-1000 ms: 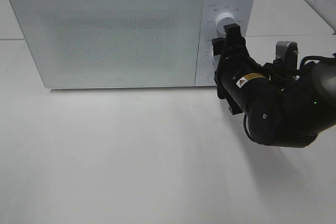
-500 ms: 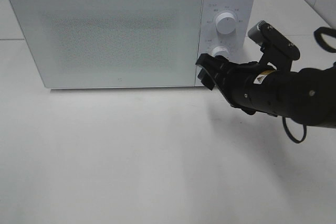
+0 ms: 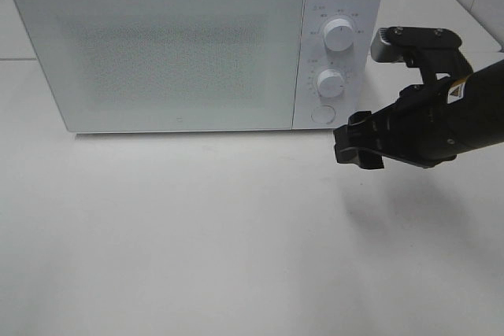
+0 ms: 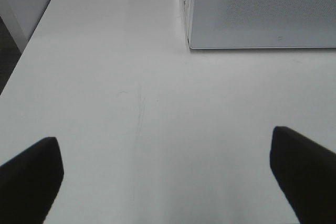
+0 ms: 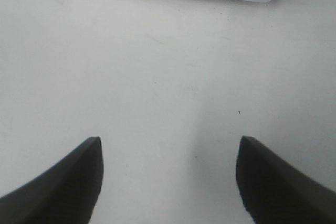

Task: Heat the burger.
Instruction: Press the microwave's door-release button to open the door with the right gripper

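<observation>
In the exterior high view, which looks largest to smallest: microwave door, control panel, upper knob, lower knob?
1. microwave door
2. control panel
3. upper knob and lower knob: they look alike, so unranked.

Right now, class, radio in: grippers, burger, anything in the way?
Left gripper, jaws open, empty. Right gripper likewise, before the microwave. Burger out of view; door shut.

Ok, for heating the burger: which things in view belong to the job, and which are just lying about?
Job: microwave, door shut; upper knob, lower knob, round button; right gripper, fingers open, in front of the panel, touching nothing. Burger not in view.
Lying about: left gripper, fingers open, idle over the table.
</observation>
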